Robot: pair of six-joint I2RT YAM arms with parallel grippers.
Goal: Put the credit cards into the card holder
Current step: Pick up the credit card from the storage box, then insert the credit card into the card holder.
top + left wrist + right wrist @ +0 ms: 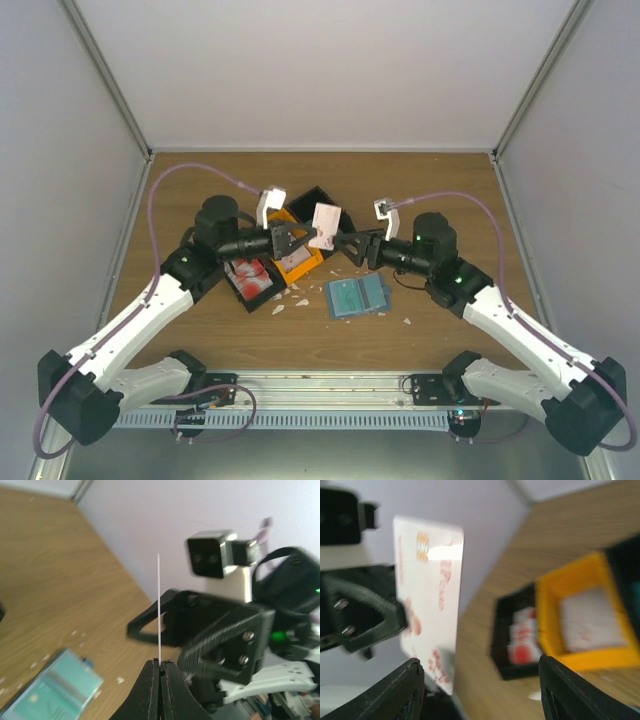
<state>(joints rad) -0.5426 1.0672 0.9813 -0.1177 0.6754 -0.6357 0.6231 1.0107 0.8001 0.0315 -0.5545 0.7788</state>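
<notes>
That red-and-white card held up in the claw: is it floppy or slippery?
Probably stiff: the card stands straight though the left gripper pinches only one edge. Likely very light, being hair-thin edge-on. Its glare hints at slipperiness.

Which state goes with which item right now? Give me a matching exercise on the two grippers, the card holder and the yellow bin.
Items:
1. left gripper
2. right gripper
3. card holder
4. yellow bin

States or places:
A. lying flat on the table
B. shut on a credit card, held upright above the table
C. open, facing the card
D. right beside a black bin

Pairs: 1-B, 2-C, 3-A, 4-D
</notes>
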